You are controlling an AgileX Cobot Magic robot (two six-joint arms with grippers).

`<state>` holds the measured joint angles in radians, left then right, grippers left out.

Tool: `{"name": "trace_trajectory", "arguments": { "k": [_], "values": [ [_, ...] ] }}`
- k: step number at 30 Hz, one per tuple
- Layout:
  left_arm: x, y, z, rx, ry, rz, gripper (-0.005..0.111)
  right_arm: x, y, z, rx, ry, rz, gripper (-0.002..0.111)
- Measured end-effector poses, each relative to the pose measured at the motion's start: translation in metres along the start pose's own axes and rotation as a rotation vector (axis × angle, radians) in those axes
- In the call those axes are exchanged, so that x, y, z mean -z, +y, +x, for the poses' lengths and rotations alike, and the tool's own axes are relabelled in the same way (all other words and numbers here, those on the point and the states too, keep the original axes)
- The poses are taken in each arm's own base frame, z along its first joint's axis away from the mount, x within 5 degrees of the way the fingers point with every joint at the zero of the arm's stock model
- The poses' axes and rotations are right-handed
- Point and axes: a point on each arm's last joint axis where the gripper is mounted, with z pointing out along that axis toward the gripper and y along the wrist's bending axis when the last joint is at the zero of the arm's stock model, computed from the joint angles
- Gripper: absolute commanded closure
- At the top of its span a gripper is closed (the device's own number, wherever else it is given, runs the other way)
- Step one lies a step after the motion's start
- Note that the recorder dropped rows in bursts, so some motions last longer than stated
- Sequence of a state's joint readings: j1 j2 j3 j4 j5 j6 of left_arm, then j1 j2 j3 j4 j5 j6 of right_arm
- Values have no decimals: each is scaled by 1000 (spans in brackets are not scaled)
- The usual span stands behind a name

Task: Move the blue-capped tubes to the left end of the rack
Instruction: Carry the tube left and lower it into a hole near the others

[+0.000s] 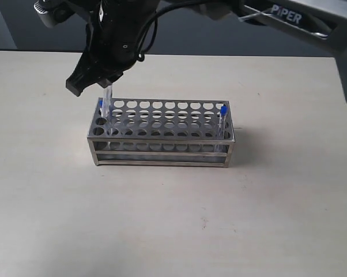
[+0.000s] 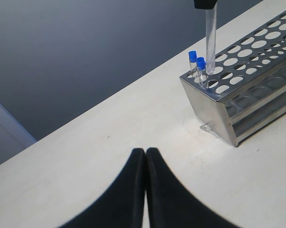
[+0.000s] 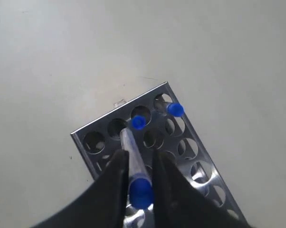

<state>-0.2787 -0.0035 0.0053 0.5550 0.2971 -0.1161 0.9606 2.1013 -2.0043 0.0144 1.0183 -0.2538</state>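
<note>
The left gripper [image 2: 145, 152] and right gripper [image 3: 139, 159] show smooth, tapered matte-black fingers, while the right arm [image 1: 303, 20] wears a dark grey shell lettered "PIPER" in white, with black cables [image 1: 152, 29] looping alongside.

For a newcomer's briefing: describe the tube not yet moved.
Find the silver metal rack on the beige table. At its right end in the exterior view stands one blue-capped tube, alone; the other tubes are at the left end, one in the right gripper.

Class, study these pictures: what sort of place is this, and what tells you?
Probably a laboratory-style robot workbench: a silver metal test-tube rack on a pale tabletop, thin clear blue-capped tubes in it, and a black robot hand holding one.
</note>
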Motion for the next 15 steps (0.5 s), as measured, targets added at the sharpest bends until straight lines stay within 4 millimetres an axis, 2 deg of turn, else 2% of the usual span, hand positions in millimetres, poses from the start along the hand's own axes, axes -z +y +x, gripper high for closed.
{"name": "trace_trajectory", "arguments": {
  "k": [7,15],
  "values": [
    [0,0,0,0,0,0,106,-12,0,1,1,18,-4,109],
    [0,0,0,0,0,0,106,-34,2,5,1,43,-17,109]
  ]
}}
